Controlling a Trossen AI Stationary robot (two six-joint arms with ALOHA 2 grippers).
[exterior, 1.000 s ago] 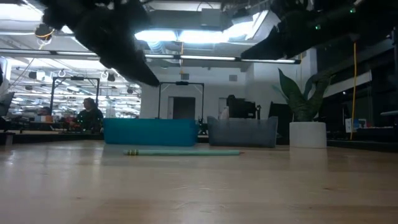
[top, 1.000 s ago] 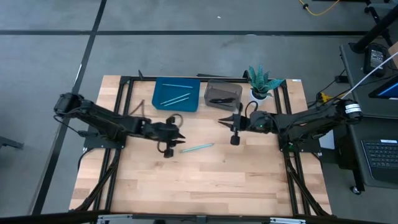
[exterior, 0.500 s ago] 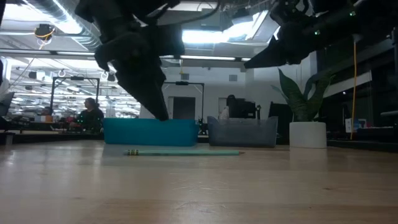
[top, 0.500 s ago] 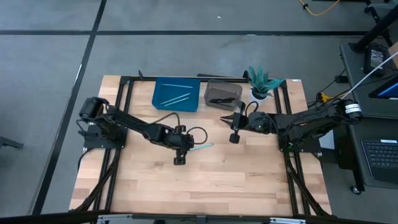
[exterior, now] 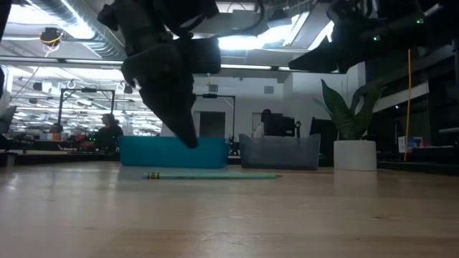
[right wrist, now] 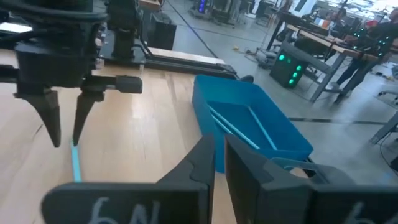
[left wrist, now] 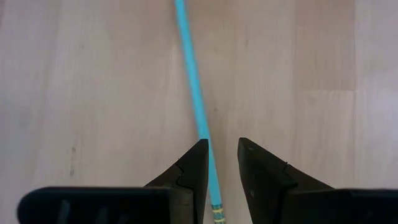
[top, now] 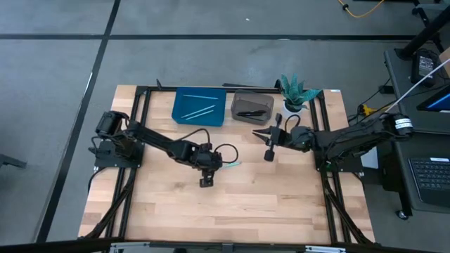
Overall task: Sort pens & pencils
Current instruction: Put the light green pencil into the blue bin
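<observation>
Teal and thin, one pencil [exterior: 211, 175] is seen lying flat on the wooden counter [top: 232, 204]. Its yellow-banded end is revealed by the left wrist view, between the parted fingers of the left claw [left wrist: 219, 163], nothing gripped. Farther back, the right claw [top: 256, 134] hovers narrowly parted, empty. Beyond, three pencils [top: 197, 111] lie in the blue tray [top: 182, 116], pens [top: 249, 112] in the grey bin [top: 265, 99].

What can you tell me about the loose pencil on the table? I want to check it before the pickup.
The pencil is a long, very thin light-blue stick with a yellowish banded end, lying flat on the bare wooden table, in front of the blue bin. The left gripper hangs above its banded end, fingers open to either side, not yet gripping. Only the table touches it.
</observation>
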